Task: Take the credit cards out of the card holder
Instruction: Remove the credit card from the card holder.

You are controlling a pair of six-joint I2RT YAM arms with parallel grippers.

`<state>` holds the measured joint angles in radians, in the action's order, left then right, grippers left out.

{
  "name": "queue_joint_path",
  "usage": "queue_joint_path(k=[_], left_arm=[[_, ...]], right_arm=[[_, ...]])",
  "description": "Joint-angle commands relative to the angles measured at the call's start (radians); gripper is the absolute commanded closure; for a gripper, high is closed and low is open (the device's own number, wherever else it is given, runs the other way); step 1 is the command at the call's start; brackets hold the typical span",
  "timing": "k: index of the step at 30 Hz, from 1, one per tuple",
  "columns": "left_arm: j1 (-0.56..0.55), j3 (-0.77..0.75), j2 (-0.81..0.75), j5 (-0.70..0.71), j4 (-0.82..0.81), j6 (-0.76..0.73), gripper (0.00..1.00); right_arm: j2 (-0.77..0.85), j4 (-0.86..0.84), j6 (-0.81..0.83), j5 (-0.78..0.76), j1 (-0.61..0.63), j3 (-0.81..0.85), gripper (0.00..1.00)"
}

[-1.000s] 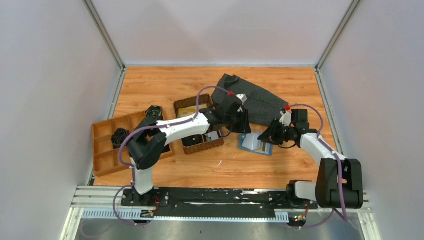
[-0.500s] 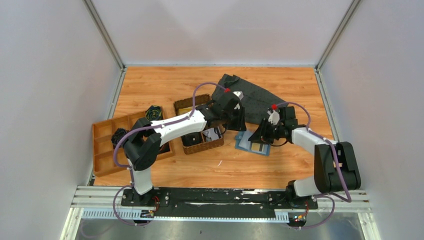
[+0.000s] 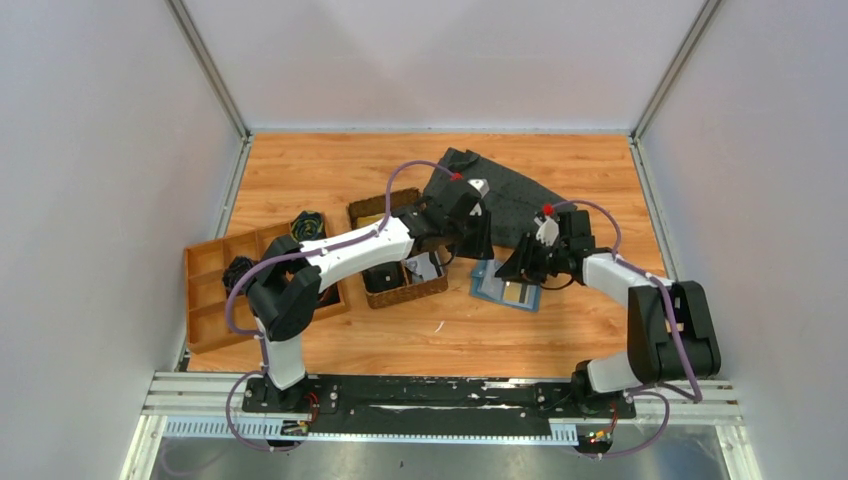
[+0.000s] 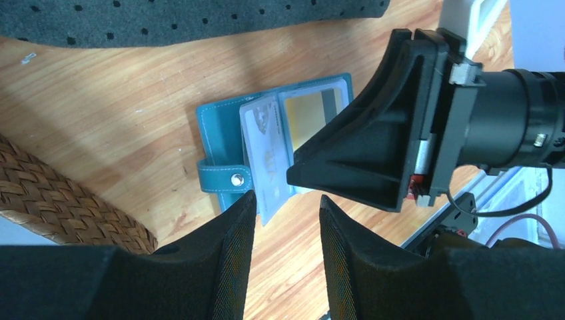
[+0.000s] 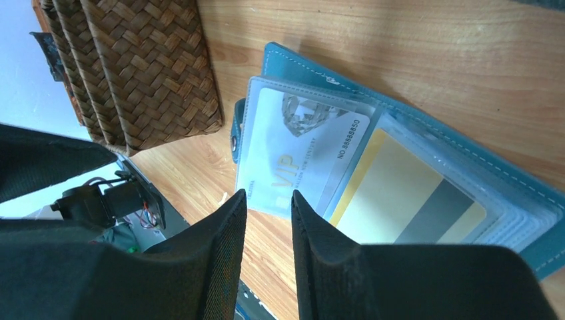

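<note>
The card holder (image 5: 293, 63) lies open and flat on the table (image 3: 330, 170), just beside the basket (image 5: 146, 73) and near the edge of the dark cloth (image 4: 200, 17). Both credit cards are in it: a white card (image 5: 300, 147) and a yellow card (image 5: 406, 193) side by side, each apparently in a clear sleeve.

Your left gripper (image 4: 285, 207) hovers over the strap side with its jaws a narrow gap apart and nothing in them. Your right gripper (image 5: 268, 199) is the same, narrow and empty, poised at the white card's free edge.

Expect the cards to be light, stiff and slick (the sleeves likely add some drag). The holder is soft and light too, so it will probably lift or slide with any pull. Pinch the white card by the corner that juts past the teal border. Pin the holder with the other gripper, on bare teal near the strap (image 4: 223, 179).
</note>
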<state>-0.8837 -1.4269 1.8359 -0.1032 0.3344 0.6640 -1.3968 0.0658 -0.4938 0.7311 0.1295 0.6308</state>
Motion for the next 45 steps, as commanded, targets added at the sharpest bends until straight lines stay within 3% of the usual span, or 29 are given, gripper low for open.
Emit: queue_joint_path(k=[1,7,13,17,26,37,45], left_arm=[[0.002,-0.016,0.004,-0.009,0.002,-0.013,0.57],[-0.021,-0.034,0.047,-0.128,-0.055,0.004,0.57],[-0.043,-0.014,0.114,-0.23,-0.203,0.067,0.58],[-0.025,-0.023,0.195,-0.252,-0.208,0.087,0.6],[0.0,0.0,0.241,-0.13,-0.104,0.031,0.6],[0.001,0.002,0.274,-0.143,-0.081,0.018,0.61],[-0.022,0.008,0.142,-0.056,-0.074,0.002,0.61]], right_arm=[[-0.055,-0.024,-0.015,0.033,0.015,0.039,0.67],[0.008,0.017,-0.029,-0.084,-0.003,0.017,0.74],[-0.049,0.044,-0.014,-0.094,-0.025,-0.009,0.77],[-0.071,0.067,-0.007,-0.157,-0.029,-0.025,0.78],[-0.073,0.134,0.023,-0.223,-0.088,-0.069,0.79],[-0.005,0.179,0.039,-0.215,-0.11,-0.065,0.77],[0.045,0.2,0.037,-0.226,-0.11,-0.047,0.76]])
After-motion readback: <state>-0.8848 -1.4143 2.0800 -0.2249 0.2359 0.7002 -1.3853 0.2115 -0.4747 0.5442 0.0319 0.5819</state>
